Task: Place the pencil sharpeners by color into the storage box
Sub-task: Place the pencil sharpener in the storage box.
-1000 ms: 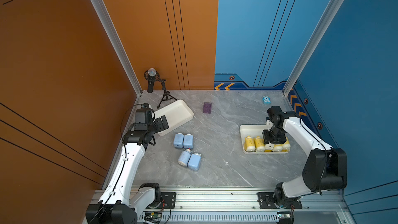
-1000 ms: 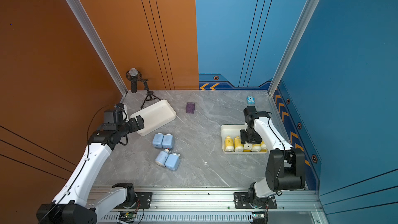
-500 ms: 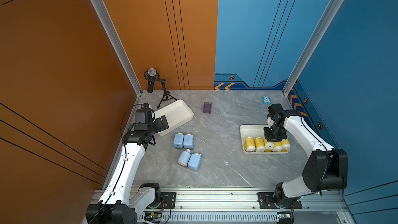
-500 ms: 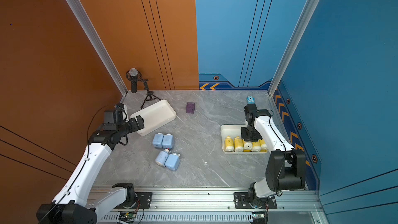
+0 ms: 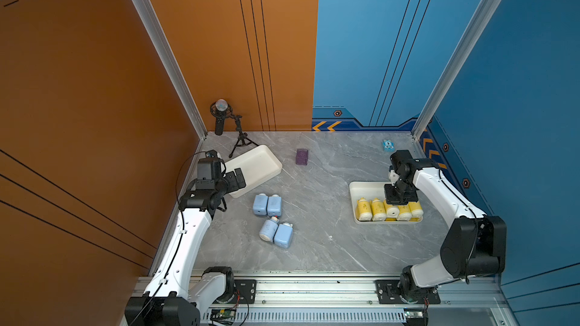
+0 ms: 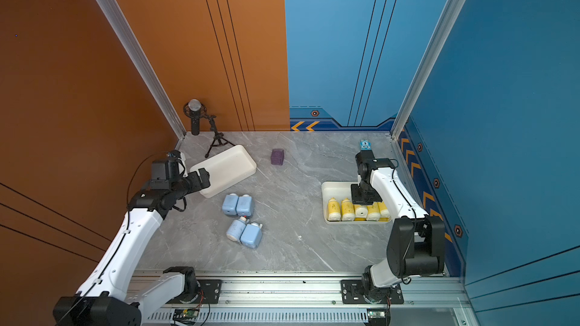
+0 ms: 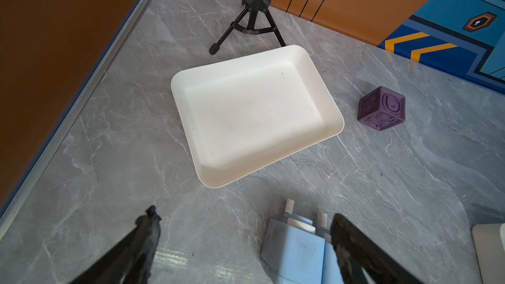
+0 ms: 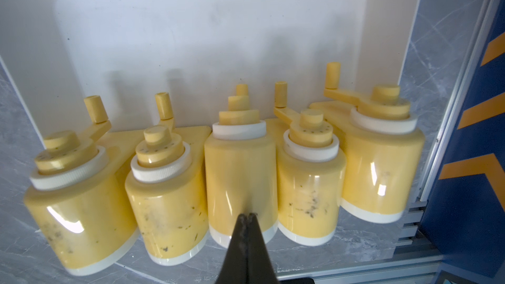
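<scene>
The right gripper (image 8: pixel 247 215), shut on nothing over the centre-frame yellow sharpener (image 8: pixel 240 170), could knock the packed row (image 8: pixel 310 187) askew if it dips, while the left gripper (image 7: pixel 244 214) gapes empty.

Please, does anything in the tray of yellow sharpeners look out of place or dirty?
Yes. The five yellow sharpeners crowd the rim of their tray nearest the robot's base, and their white bases seem to hang over it. Several carry dark smudges. The middle one is turned differently from its neighbours.
</scene>
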Motion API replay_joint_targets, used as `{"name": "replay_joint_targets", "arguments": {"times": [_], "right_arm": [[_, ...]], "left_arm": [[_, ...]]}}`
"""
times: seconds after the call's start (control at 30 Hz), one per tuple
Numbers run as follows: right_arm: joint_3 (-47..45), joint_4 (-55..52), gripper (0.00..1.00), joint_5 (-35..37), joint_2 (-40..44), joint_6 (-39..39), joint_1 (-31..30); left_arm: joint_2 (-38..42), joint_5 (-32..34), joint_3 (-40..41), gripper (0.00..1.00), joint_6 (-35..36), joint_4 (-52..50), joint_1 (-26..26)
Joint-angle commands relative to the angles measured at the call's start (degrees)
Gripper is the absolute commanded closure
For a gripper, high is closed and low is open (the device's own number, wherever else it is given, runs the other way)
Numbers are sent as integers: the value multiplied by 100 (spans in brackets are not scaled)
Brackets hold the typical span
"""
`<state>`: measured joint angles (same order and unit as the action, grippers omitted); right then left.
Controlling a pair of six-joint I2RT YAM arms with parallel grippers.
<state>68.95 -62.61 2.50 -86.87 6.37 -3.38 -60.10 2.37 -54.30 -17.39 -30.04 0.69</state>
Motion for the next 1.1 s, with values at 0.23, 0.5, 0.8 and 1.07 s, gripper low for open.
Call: {"name": "replay_joint_targets", "arguments": {"times": [0.23, 0.5, 0.8, 1.07], "right_arm": [[-261, -356, 99, -26, 89, 165, -9], [-209, -384, 98, 8, 136, 218, -5], [193, -214, 93, -94, 841, 439, -45], [209, -69, 82, -518, 1437, 685, -160]], "left_arm": [[68, 31, 68, 2, 42, -54, -17], [70, 28, 71, 2, 42, -54, -8], [-299, -168, -4, 2, 16, -61, -43], [-1337, -467, -795, 2, -70, -516, -276]]}}
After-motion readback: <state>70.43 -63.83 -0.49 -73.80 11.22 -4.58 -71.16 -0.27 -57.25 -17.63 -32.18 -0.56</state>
